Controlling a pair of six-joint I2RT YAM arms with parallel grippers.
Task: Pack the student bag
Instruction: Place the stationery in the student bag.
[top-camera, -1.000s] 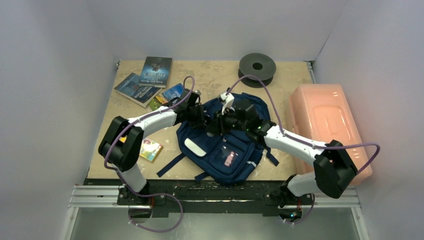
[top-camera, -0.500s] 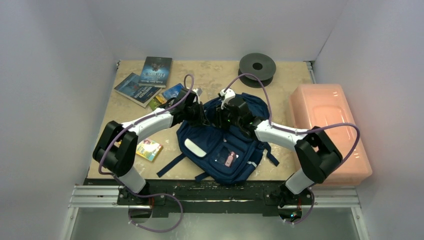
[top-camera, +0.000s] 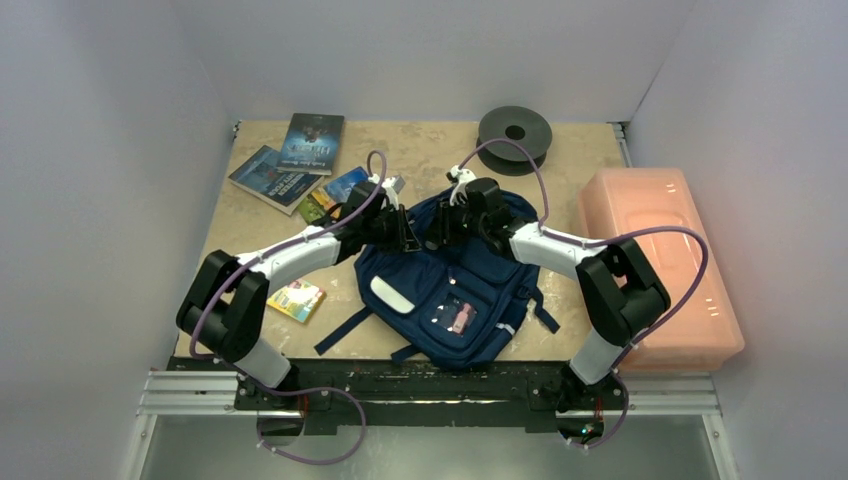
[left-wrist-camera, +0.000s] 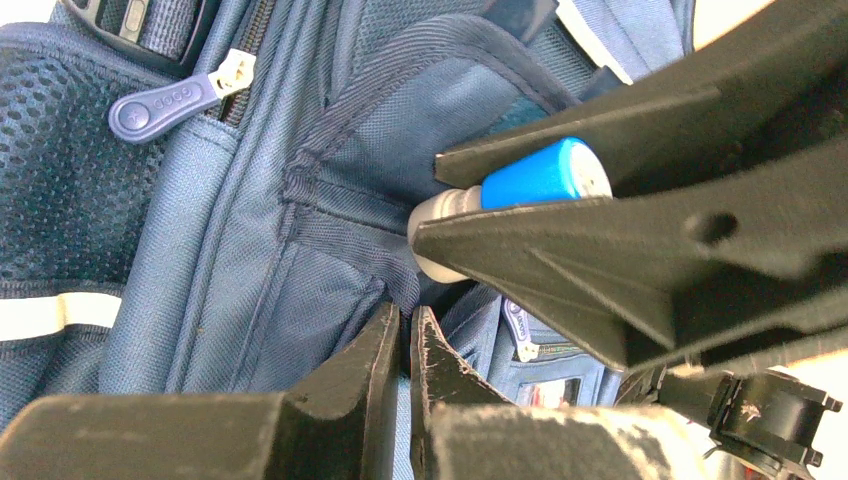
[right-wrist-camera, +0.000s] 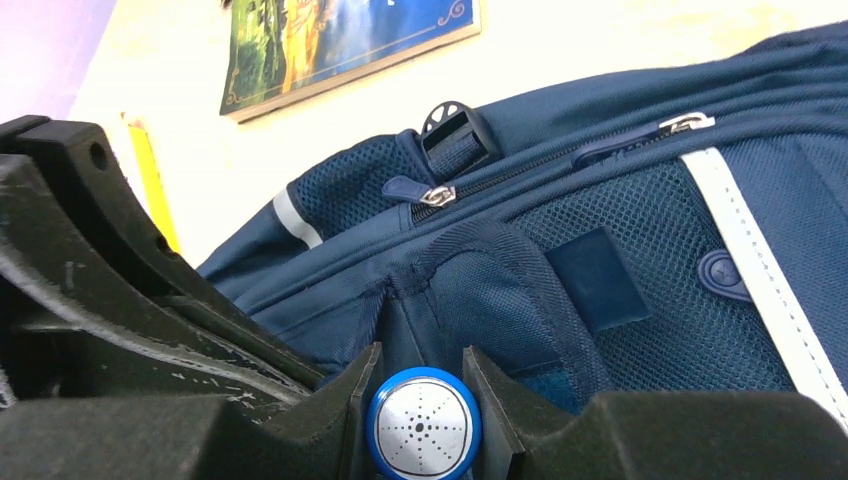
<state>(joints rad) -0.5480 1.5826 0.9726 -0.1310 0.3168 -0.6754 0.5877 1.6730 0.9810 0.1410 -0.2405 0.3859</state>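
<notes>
Packing the student bag (top-camera: 450, 300), lying flat in the middle of the table (top-camera: 430, 160): we judge that the left gripper (left-wrist-camera: 407, 318), clenched on the pocket hem (left-wrist-camera: 330, 215), should pull it wide while the right gripper (right-wrist-camera: 420, 358), grasping a blue-capped cylinder (right-wrist-camera: 422, 425), slides it straight into the gap, clear of the fabric edge

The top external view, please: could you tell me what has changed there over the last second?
The right arm swung its elbow inward, moving its fingers, holding the blue-capped tube, toward the far end of the student bag. The left elbow drifted outward. Left fingers stayed pinched on the bag; books, spool and pink box unmoved.
</notes>
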